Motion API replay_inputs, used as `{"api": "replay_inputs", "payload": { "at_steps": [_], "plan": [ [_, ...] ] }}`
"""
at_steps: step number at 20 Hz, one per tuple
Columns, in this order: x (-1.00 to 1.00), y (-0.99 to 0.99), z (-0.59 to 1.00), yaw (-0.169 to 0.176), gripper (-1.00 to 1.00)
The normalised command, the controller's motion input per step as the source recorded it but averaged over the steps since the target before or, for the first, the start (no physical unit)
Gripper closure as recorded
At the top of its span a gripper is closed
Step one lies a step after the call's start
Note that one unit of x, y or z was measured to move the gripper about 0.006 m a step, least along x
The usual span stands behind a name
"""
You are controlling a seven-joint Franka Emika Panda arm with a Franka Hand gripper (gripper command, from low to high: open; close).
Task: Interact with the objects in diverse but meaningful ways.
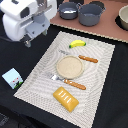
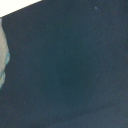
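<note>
My white arm hangs over the dark table at the exterior view's upper left. Its gripper (image 1: 28,42) points down, and the fingers are wide open. A yellow banana (image 1: 76,44) lies at the far end of the checked placemat (image 1: 40,75). The yellow-orange slab (image 1: 66,98) rests at the mat's near end. A pale blue carton (image 1: 12,78) stands on the dark table off the mat, below the arm. The small grey saucepan (image 1: 69,10) sits on the brown board at the back. The wrist view shows mostly dark table (image 2: 70,65), with a finger at its left edge.
A tan plate (image 1: 69,66) sits mid-mat between an orange-handled fork (image 1: 67,81) and knife (image 1: 86,58). A large grey pot (image 1: 91,14) stands beside the saucepan, with a pale bowl (image 1: 123,17) at the far right. A pale edge (image 2: 4,55) shows in the wrist view.
</note>
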Motion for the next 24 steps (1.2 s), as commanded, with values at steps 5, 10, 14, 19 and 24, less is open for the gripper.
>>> {"api": "replay_inputs", "payload": {
  "at_steps": [5, 10, 14, 19, 24],
  "plan": [
    [-0.46, -0.74, -0.01, -0.062, -1.00],
    [-0.45, -0.73, -0.17, -0.066, -1.00],
    [-0.33, -0.68, -0.41, -0.047, -1.00],
    [-0.20, -0.50, -0.44, -0.027, -1.00],
    [0.14, -0.23, -0.21, -0.003, -1.00]
  ]
}}
